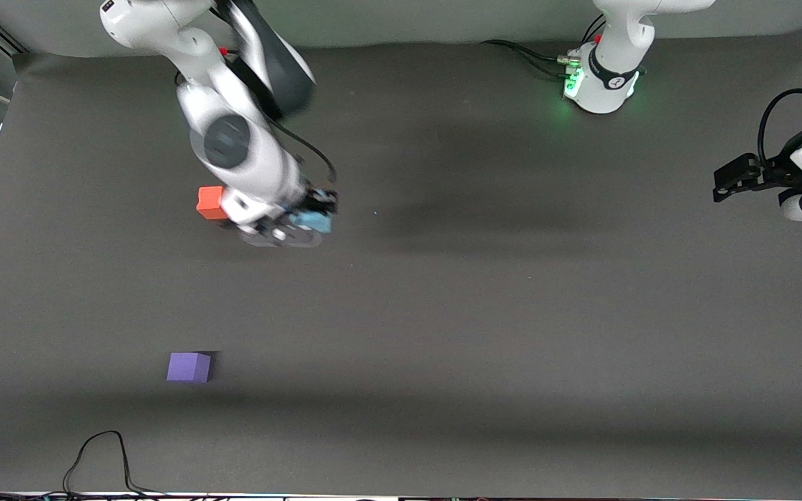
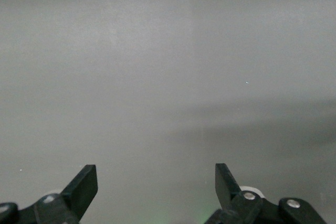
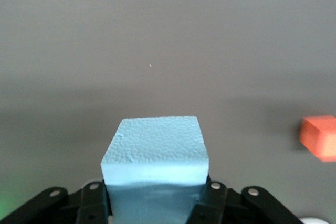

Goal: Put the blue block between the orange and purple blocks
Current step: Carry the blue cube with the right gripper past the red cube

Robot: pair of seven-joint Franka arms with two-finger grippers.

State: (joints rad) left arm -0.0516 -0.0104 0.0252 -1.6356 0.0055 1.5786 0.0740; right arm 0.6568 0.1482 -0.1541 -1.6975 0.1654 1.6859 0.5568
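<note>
The right gripper (image 1: pixel 303 224) pinches the blue block (image 3: pixel 155 150), a pebbled foam cube likely light and slightly yielding, by opposite side faces high above the table, while the left gripper (image 2: pixel 156 192) waits, spread wide.

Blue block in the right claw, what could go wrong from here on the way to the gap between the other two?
The right claw is shut on the blue block well above the height of the orange block, so a swing at this height would clear it. The purple block sits much nearer the front camera, so the midpoint is easy to misjudge.
</note>
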